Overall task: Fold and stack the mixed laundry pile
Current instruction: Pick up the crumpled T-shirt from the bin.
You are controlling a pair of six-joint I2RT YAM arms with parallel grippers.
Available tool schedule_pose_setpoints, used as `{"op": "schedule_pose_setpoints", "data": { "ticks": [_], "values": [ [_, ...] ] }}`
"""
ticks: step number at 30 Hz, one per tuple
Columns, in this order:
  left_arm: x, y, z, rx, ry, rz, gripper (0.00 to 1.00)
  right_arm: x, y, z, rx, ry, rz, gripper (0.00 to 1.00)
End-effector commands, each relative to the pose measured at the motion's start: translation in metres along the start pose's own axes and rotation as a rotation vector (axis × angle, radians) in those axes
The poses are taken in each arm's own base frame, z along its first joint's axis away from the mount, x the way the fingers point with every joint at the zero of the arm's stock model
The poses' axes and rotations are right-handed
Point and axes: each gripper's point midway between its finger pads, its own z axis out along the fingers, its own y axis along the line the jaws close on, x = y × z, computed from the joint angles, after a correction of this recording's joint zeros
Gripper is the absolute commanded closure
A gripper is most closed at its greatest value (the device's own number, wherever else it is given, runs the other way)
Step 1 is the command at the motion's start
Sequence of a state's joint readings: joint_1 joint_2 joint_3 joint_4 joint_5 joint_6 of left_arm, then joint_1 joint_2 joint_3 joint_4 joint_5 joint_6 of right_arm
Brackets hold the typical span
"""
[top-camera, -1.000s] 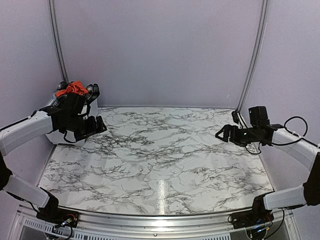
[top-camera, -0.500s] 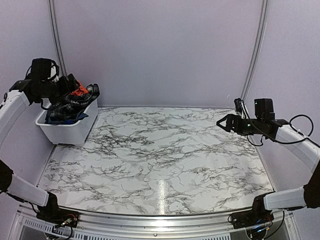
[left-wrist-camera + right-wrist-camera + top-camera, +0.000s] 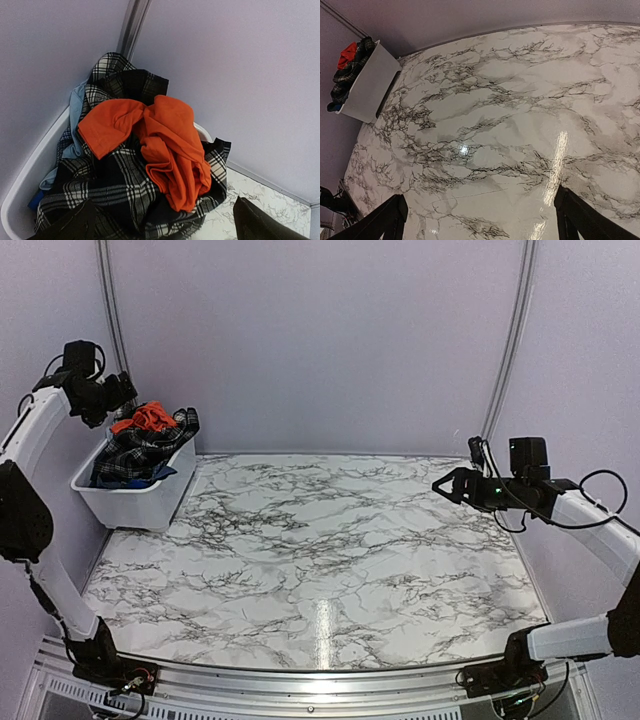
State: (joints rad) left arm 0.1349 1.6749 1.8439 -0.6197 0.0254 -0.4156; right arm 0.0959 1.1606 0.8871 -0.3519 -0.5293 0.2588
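Item: mixed laundry pile, heaped. It is sitting in a white bin at the far left corner of the tabletop and is rising above the rim.

- Orange T-shirt: is lying crumpled on top of the heap, one fold hanging down toward the near side.
- Black-and-white plaid piece: is spreading under and around the orange shirt and is draping over the bin's right edge.
- Pale blue piece: is showing along the left side, tucked between the plaid and the bin wall.

Left hand: is hovering raised above the bin, close to the corner of the walls. Its fingers are spread wide, holding nothing and touching no cloth; its wrist camera is looking down on the heap.

Right hand: is hanging over the right side of the tabletop, well apart from the bin, pointing leftward. Its fingers are spread wide, holding nothing.
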Motion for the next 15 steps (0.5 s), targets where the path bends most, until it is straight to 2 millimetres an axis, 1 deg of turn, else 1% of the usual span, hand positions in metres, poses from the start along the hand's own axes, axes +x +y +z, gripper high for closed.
{"op": "schedule_pose_setpoints", "data": {
  "ticks": [1,6,8,10,11,12,13,15],
  "values": [
    [0.0,0.01,0.043,-0.041,0.048,0.056,0.01,-0.01,0.004,-0.005,-0.012,-0.034,0.012,0.01],
    [0.012,0.016,0.097,-0.059,0.1,0.083,0.01,-0.01,0.003,-0.003,-0.009,-0.033,0.034,0.01],
    [0.013,0.015,0.113,-0.046,0.111,0.095,0.02,-0.011,0.002,-0.002,-0.009,-0.031,0.043,0.02],
    [0.014,0.012,0.125,-0.03,0.117,0.096,0.04,-0.011,0.001,-0.001,-0.006,-0.031,0.048,0.01],
    [0.014,0.011,0.131,-0.023,0.117,0.095,0.07,-0.011,0.0,-0.001,-0.003,-0.028,0.052,0.02],
    [0.015,0.01,0.134,-0.014,0.122,0.094,0.12,-0.01,-0.001,0.0,0.0,-0.025,0.055,0.01],
    [0.017,0.009,0.138,-0.006,0.126,0.092,0.19,-0.009,-0.001,0.001,0.001,-0.023,0.058,0.01],
    [0.015,0.003,0.139,0.023,0.125,0.091,0.37,-0.009,-0.002,0.002,0.003,-0.02,0.062,0.02]
  ]
}}
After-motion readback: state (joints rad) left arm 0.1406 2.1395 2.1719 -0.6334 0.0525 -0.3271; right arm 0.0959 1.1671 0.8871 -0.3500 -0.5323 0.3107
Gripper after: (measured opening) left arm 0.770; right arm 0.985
